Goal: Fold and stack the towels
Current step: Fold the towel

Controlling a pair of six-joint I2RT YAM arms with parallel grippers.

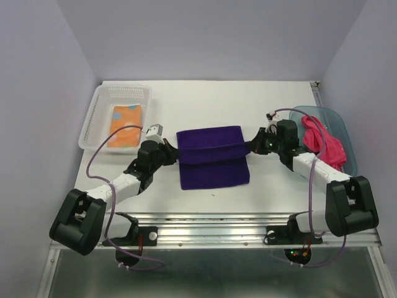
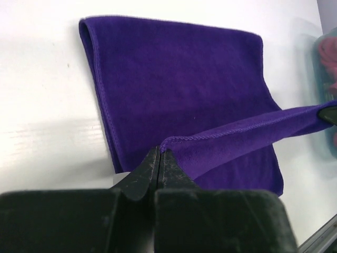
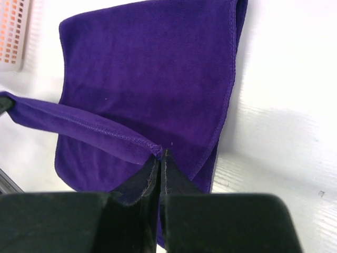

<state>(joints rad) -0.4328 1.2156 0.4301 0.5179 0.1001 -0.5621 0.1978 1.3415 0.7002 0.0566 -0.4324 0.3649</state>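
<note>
From above, the tabletop (image 1: 217, 99) shows bare room behind and before one dark purple towel (image 1: 213, 158) at its middle. One orange towel (image 1: 125, 124) lies in the clear basket (image 1: 93, 118) at left, one pink-red towel (image 1: 325, 146) in the teal tub (image 1: 340, 121) at right. At the left wrist, the left jaws pinch a lifted hem of the dark purple towel (image 2: 174, 89), the rest flat beyond. At the right wrist, the right jaws pinch that hem's other end.

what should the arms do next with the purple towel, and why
Probably lower the lifted edge onto the flat part and open both grips. The left gripper and right gripper each pinch a corner of the purple towel, its hem stretched taut in the air between them, so the fold looks unfinished.
</note>
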